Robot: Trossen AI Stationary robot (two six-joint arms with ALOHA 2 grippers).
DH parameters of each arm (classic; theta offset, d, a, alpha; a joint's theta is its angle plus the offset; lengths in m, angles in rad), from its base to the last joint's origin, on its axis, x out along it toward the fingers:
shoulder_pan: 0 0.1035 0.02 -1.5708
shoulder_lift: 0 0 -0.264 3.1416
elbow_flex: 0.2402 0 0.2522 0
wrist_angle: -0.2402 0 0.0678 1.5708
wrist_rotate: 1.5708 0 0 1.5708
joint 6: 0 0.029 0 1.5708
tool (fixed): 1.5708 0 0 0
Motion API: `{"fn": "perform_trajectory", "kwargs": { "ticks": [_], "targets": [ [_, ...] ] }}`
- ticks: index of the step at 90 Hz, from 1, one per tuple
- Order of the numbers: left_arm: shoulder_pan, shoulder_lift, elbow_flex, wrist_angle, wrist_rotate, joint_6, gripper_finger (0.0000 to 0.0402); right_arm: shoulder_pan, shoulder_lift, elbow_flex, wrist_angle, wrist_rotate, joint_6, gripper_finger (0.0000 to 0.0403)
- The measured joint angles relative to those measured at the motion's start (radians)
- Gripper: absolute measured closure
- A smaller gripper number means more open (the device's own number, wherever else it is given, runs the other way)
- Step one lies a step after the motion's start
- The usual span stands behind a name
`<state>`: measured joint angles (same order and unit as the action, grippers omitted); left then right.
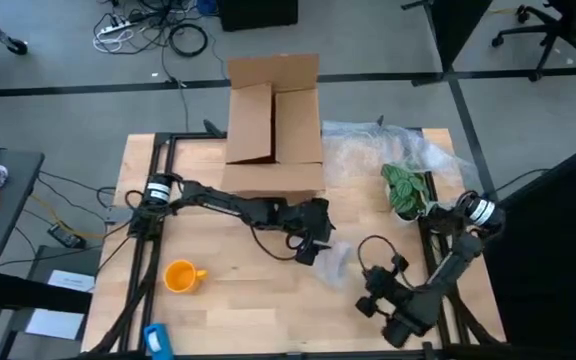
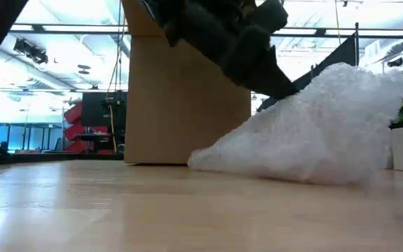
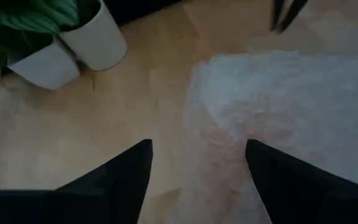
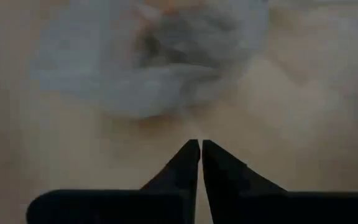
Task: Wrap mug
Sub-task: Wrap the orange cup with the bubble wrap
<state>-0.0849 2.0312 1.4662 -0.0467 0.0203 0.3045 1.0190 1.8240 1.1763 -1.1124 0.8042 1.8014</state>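
The yellow-orange mug [image 1: 180, 276] stands on its base near the table's front left, handle toward the right, far from both grippers. A crumpled piece of bubble wrap [image 1: 336, 258] lies mid-table and rises as a mound in the low view [image 2: 327, 126]. My left gripper [image 1: 318, 248] hovers open at the wrap's far-left side, and the wrap [image 3: 278, 106] reaches in between its fingers. My right gripper [image 1: 368, 298] is shut near the front right. Its fingertips [image 4: 199, 144] point at the wrap [image 4: 154, 56] from a short way off. My left gripper comes at the bubble wrap slanting down from the table's left. In the low view one dark finger [image 2: 275, 78] meets the mound's upper slope [image 2: 306, 87]. I cannot tell whether it touches the wrap. The wrap rests on the table.
A tall cardboard box [image 1: 273, 120] stands at the far middle. A clear plastic sheet [image 1: 388, 145] and a potted plant in a white pot [image 1: 406, 190] lie to its right. A blue object [image 1: 156, 340] sits at the front left edge. Bare wood lies between the mug and the wrap.
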Motion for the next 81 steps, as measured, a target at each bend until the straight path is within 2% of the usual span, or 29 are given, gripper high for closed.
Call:
{"fn": "perform_trajectory", "kwargs": {
  "ticks": [19, 31, 47, 68, 81],
  "targets": [
    [-0.001, 0.002, 0.001, 0.003, 0.000, -0.003, 0.0154, 0.013, 0.057, -0.007, 0.266, 0.069, -0.042, 0.0403],
    [-0.002, 0.002, 0.001, 0.003, 0.000, -0.003, 0.0154, -0.038, 0.119, -0.009, 0.389, 0.203, -0.097, 0.0403],
    [-0.003, 0.002, 0.001, -0.014, 0.008, -0.037, 0.0154, -0.106, 0.153, -0.016, 0.297, 0.275, -0.030, 0.0403],
    [-0.020, 0.001, 0.002, -0.049, 0.010, -0.042, 0.0154, -0.173, 0.145, -0.033, 0.195, 0.272, -0.023, 0.0403],
    [-0.021, 0.001, 0.002, -0.052, 0.017, -0.042, 0.0154, -0.225, 0.145, -0.055, 0.208, 0.272, -0.096, 0.0403]
  ]
}}
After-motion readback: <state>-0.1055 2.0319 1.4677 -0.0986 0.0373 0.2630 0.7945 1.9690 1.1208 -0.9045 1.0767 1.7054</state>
